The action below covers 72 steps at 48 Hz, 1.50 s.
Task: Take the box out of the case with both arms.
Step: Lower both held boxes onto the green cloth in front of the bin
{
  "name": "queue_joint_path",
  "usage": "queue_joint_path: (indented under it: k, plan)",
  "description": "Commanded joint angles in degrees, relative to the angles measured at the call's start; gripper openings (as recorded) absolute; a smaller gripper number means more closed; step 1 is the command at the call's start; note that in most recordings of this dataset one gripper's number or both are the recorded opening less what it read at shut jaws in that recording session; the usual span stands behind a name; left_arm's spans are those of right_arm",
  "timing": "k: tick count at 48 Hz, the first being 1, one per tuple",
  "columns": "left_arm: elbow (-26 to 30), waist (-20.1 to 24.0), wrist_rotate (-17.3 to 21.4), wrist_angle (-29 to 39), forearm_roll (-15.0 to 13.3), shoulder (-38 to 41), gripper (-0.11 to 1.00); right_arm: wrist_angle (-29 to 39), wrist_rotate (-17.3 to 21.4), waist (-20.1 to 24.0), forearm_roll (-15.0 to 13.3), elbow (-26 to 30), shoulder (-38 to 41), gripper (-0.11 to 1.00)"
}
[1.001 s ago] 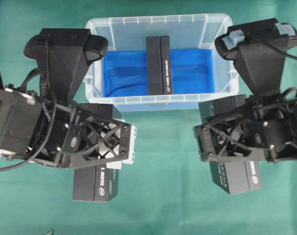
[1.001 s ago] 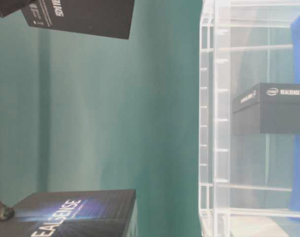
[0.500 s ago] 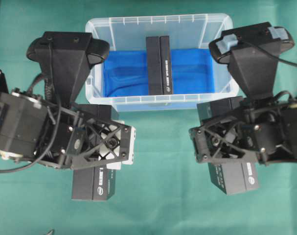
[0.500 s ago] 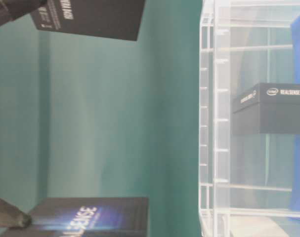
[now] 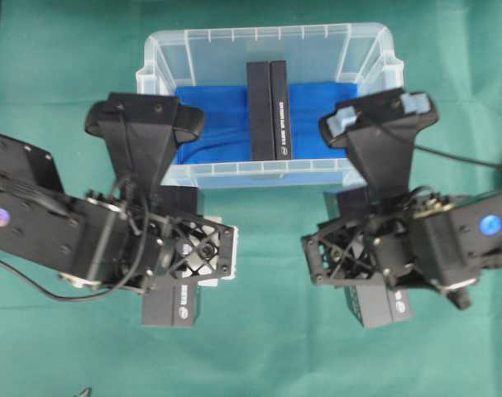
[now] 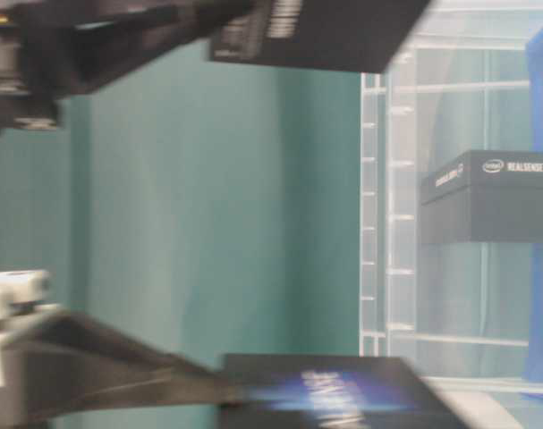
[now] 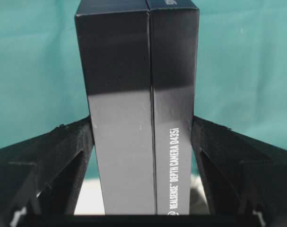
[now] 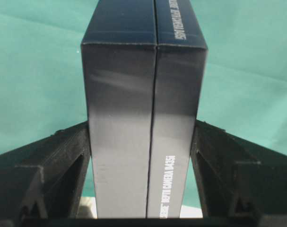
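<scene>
We begin with the green cloth (image 5: 267,347) that covers the whole table. At twelve o'clock on it sits the case (image 5: 164,58), clear plastic with a blue sheet (image 5: 213,116) in its bottom. One black box stands on edge at its middle, not yet taken out; we judge it stands upright so that fingers can close on it across the narrow width.

The left arm (image 5: 60,236) fills the eight o'clock part of the overhead view and the right arm (image 5: 449,248) the four o'clock part, both on the near side of the case and outside it. Each wrist camera hangs over the front wall of the case.

The left gripper (image 7: 142,142) is clenched on a single black box, a finger pressed to each outer face. The right gripper (image 8: 143,146) grasps another single box (image 8: 144,94) in the same way. Both held boxes are out of the case, over the cloth; whether they rest on it we cannot tell. In the table-level view both held boxes are blurred.

We judge the task partly done: two boxes out, one left inside
</scene>
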<state>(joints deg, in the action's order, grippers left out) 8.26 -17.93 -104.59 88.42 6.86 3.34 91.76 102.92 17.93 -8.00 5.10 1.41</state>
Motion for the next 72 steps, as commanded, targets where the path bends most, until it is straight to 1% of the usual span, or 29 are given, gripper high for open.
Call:
queue_joint_path:
  k: [1, 10, 18, 23, 29, 36, 45, 53, 58, 63, 68, 72]
  plan:
    - [-2.11, -0.35, -0.97, -2.29, 0.7, -2.64, 0.64, -3.25, 0.7, 0.35, 0.7, -2.46, -0.79, 0.65]
    - [-9.32, -1.14, -4.22, -8.09, 1.32, -3.43, 0.64, -9.84, 3.08, 0.44, 0.7, -8.61, -0.79, 0.65]
    - [-14.59, -1.93, -6.86, -15.03, 1.67, -3.08, 0.63, -15.64, 4.83, 0.7, 0.7, -14.06, -0.79, 0.65]
    - [-17.58, -2.37, -8.35, -19.51, 1.67, -2.46, 0.64, -17.84, 6.33, 0.79, 0.62, -16.52, -0.79, 0.65]
    - [-19.86, -2.72, -9.4, -23.91, 1.58, -0.97, 0.64, -19.86, 6.94, 0.79, 0.62, -18.63, -0.79, 0.65]
    - [-20.13, -2.72, -9.4, -26.89, 1.23, 1.32, 0.63, -21.97, 7.91, 0.88, 0.7, -20.21, -0.7, 0.65]
    - [-20.3, -2.72, -9.32, -26.89, 0.97, 1.58, 0.64, -22.32, 8.44, 0.88, 0.7, -20.3, -0.79, 0.65]
    - [-20.39, -2.72, -8.96, -26.89, -0.09, 1.49, 0.63, -22.32, 8.44, 1.14, 0.7, -20.3, -0.79, 0.65]
    - [-20.48, -2.72, -8.96, -26.89, -1.23, 1.49, 0.64, -22.5, 8.53, 1.41, 0.7, -20.3, -0.79, 0.65]
    - [-20.48, -2.72, -8.61, -26.89, -1.41, 1.41, 0.64, -23.99, 8.44, 1.41, 0.7, -20.21, -0.79, 0.65]
    - [-20.57, -2.72, -7.03, -27.69, -1.41, 1.32, 0.64, -26.02, 8.53, 1.41, 0.7, -20.21, -0.79, 0.65]
    - [-20.48, -2.72, -4.57, -29.0, -1.58, 1.32, 0.63, -26.46, 8.61, 1.41, 0.7, -20.21, -0.79, 0.65]
